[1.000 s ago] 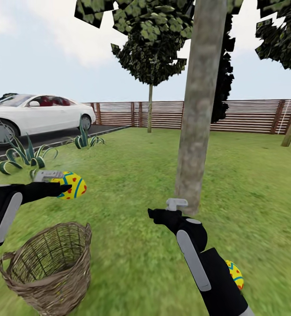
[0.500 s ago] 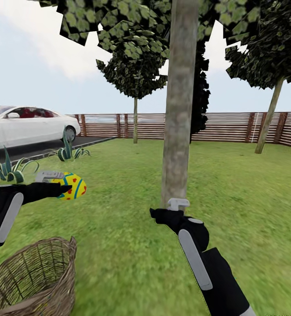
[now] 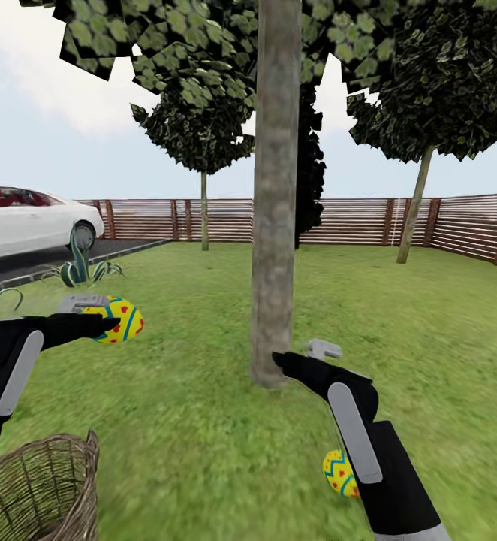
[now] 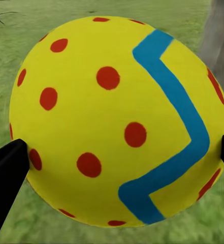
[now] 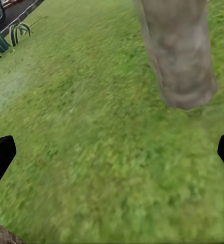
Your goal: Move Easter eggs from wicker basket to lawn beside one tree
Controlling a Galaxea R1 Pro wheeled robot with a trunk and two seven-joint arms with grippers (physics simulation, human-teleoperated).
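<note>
My left gripper (image 3: pixel 107 324) clamps one egg (image 3: pixel 118 318). My right gripper (image 5: pixel 112 152) gapes wide, empty. The wicker basket (image 3: pixel 34 492), near left, shows no eggs inside.

Simulated residential garden, outdoors. Mottled green lawn (image 3: pixel 203 421) covers ground; thick grey-brown tree trunk (image 3: pixel 275 195) stands centre, leaf-patch canopy above. Brown horizontal-slat fence (image 3: pixel 338 221) bounds far side, thin-trunked trees (image 3: pixel 203 143) before it. Left: dark driveway (image 3: pixel 46 259) with white car (image 3: pixel 31 222), spiky plants (image 3: pixel 79 267) along edge. Pale cloudy sky overhead.
</note>
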